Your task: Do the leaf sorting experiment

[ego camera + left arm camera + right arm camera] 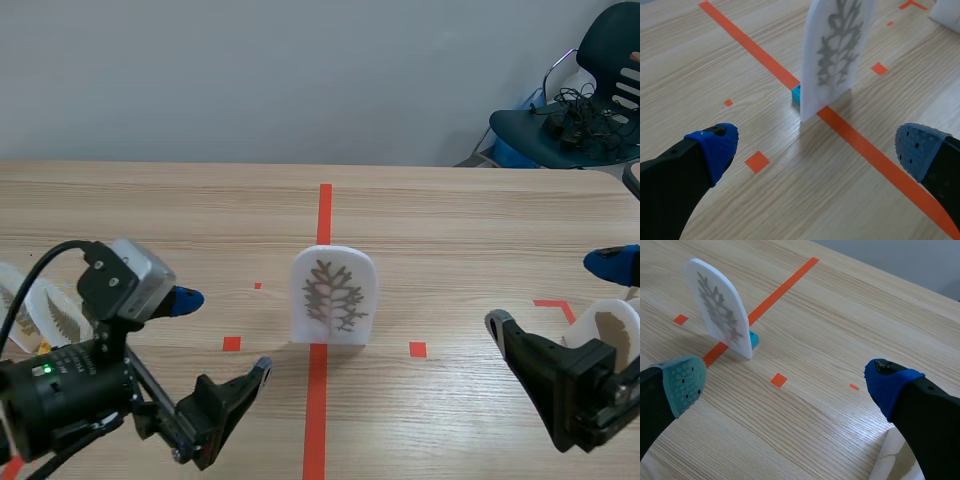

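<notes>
The leaf card [333, 295] is what the coming move turns on, so we start from our grippers and work out to it. Our left gripper [224, 333] is spread wide, with nothing between its pads. Our right gripper [553, 292] is just as wide apart and just as empty.

From the left gripper the card lies ahead and to the right. From the right gripper it lies ahead and to the left. We judge the left one to be nearer.

The card stands upright in the middle of the table on the orange line [318, 400]. Its long axis is vertical and its broad printed face is turned toward us. A small blue stand [796, 94] holds its foot.

Another leaf card [55, 318] lies at the left edge, partly behind our left arm. One more [615, 335] sits at the right, partly hidden by our right gripper, so we can make out only part of its leaf. The blue stand cannot be seen from the scene view.
</notes>
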Available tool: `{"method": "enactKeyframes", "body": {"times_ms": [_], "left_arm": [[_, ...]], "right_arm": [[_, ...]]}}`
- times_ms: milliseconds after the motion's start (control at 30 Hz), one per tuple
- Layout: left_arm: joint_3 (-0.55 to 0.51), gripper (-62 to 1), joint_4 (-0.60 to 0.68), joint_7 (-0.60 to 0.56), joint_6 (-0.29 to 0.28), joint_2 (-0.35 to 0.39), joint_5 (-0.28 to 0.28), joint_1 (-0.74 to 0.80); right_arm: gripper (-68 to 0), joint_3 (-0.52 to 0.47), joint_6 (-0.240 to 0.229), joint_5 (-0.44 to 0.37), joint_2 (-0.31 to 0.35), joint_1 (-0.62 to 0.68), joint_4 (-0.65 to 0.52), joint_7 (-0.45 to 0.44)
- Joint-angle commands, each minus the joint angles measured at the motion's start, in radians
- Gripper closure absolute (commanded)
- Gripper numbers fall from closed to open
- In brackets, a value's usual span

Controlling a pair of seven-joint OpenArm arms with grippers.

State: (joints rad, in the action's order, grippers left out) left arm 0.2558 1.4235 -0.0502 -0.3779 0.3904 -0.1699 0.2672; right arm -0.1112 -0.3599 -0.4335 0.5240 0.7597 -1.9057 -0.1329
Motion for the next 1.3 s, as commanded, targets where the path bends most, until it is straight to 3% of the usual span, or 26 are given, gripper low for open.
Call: {"method": "enactKeyframes", "body": {"times_ms": [0, 133, 233, 500, 533, 667, 833, 933, 1033, 1167, 1267], "left_arm": [[0.014, -62.3, -0.046, -0.037, -0.002, -0.032, 0.01, -0.068], [0.102, -62.3, -0.253, -0.101, -0.002, -0.1, 0.074, -0.224], [0.164, -62.3, -0.365, -0.146, -0.002, -0.144, 0.089, -0.312], [0.243, -62.3, -0.423, -0.171, 0.002, -0.225, 0.114, -0.414], [0.243, -59.5, -0.423, -0.172, 0.01, -0.229, 0.114, -0.415], [0.243, -31.0, -0.423, -0.179, 0.027, -0.232, 0.111, -0.417], [0.243, -11.0, -0.423, -0.178, 0.027, -0.223, 0.111, -0.417], [0.243, -6.7, -0.412, -0.161, 0.015, -0.222, 0.097, -0.415], [0.231, -6.7, -0.348, -0.089, -0.021, -0.212, 0.034, -0.398], [0.171, -6.7, -0.154, 0.006, -0.044, -0.171, -0.072, -0.312], [0.082, -6.7, 0.008, 0.057, -0.044, -0.137, -0.106, -0.211]], "right_arm": [[-67.9, -0.013, 0.0, -0.005, 0.007, -0.011, -0.017, -0.015], [-67.9, -0.013, 0.0, -0.005, 0.007, -0.011, -0.017, -0.015], [-67.9, -0.013, 0.0, -0.004, 0.007, -0.011, -0.017, -0.015], [-67.9, -0.013, 0.0, -0.004, 0.007, -0.011, -0.017, -0.015], [-67.9, -0.013, 0.0, -0.004, 0.007, -0.011, -0.017, -0.015], [-67.9, -0.013, 0.0, -0.005, 0.007, -0.011, -0.017, -0.015], [-67.9, -0.013, 0.0, -0.005, 0.007, -0.012, -0.017, -0.015], [-67.9, -0.013, 0.0, -0.005, 0.007, -0.012, -0.017, -0.015], [-67.9, -0.013, 0.0, -0.005, 0.007, -0.012, -0.017, -0.015], [-67.9, -0.013, 0.0, -0.005, 0.007, -0.012, -0.017, -0.015], [-67.9, -0.013, 0.0, -0.005, 0.007, -0.012, -0.017, -0.015]]}}
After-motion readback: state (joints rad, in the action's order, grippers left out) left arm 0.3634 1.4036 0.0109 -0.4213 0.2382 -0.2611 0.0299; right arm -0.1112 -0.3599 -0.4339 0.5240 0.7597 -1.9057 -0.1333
